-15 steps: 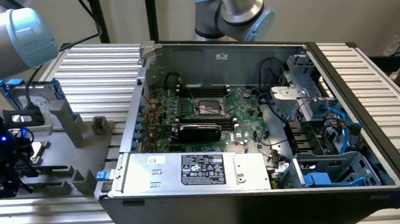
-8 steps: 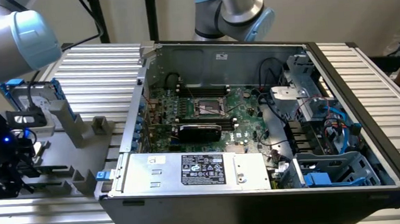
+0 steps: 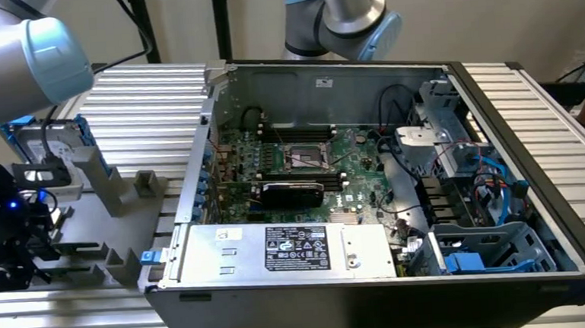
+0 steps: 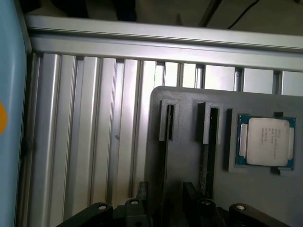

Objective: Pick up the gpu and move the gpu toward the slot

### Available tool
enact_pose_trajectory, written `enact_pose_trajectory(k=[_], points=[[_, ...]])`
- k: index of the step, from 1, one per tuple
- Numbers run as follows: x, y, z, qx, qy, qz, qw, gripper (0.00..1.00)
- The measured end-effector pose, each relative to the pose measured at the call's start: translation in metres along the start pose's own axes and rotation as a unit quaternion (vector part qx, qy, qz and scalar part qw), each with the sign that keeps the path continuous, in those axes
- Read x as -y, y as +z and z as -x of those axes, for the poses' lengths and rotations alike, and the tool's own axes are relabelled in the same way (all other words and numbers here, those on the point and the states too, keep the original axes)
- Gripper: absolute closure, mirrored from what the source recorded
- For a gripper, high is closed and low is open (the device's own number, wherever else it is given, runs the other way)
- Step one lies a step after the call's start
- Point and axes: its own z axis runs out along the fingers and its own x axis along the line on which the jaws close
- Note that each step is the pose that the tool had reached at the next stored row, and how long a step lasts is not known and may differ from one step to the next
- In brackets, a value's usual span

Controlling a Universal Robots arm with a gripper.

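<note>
Computer case [image 3: 403, 294] lies open on top; access from above is unobstructed. Outside it, the gpu sits in the gray tray, at the gripper's fingers. Cables [image 3: 413, 137] crowd the drive-cage side.

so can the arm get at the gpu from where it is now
Probably yes. The gpu sits in the gray tray outside the case with the gripper right above it. The tool hangs outside the case, over the gray tray on the exterior view's left, so it would not have to clear the case wall first.
</note>
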Motion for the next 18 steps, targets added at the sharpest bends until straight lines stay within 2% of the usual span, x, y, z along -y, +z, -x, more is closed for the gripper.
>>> enact_pose_trajectory(k=[3, 4, 10, 12, 13, 18], points=[[0.0002, 0.0003, 0.0001, -0.0010, -0.001, 0.0005, 1.0000, 0.60], [0.0004, 0.0004, 0.0002, -0.0010, -0.002, 0.0006, 1.0000, 0.67], [0.0005, 0.0019, 0.0008, -0.0013, -0.004, 0.0008, 1.0000, 0.67], [0.0006, 0.0026, 0.0012, -0.0012, -0.004, 0.0008, 1.0000, 0.69], [0.0006, 0.0029, 0.0015, -0.0012, -0.004, 0.0008, 1.0000, 0.76], [0.0006, 0.0031, 0.0020, -0.0013, -0.005, 0.0012, 1.0000, 0.76]])
